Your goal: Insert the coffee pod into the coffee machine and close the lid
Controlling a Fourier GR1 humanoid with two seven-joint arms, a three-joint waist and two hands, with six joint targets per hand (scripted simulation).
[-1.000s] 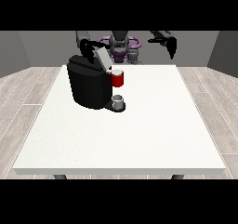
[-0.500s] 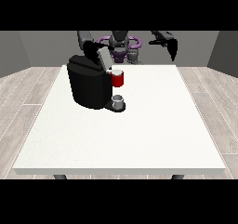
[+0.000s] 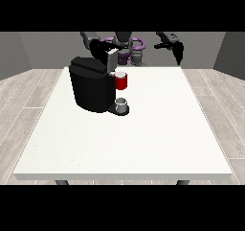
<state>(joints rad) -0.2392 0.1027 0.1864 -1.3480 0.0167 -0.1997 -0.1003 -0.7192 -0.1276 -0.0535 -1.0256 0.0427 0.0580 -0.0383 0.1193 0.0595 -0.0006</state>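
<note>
White table (image 3: 143, 144), coffee machine (image 3: 93, 88) toward its far corner at view's left.

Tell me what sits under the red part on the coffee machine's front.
A small grey cup stands on the coffee machine's base, below the red part. Whether a pod is inside the machine cannot be seen; its black body covers that.

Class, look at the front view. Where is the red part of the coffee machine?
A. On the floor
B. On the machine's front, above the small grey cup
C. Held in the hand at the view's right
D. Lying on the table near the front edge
B: the red part sits on the front of the coffee machine, directly above the small grey cup.
</note>
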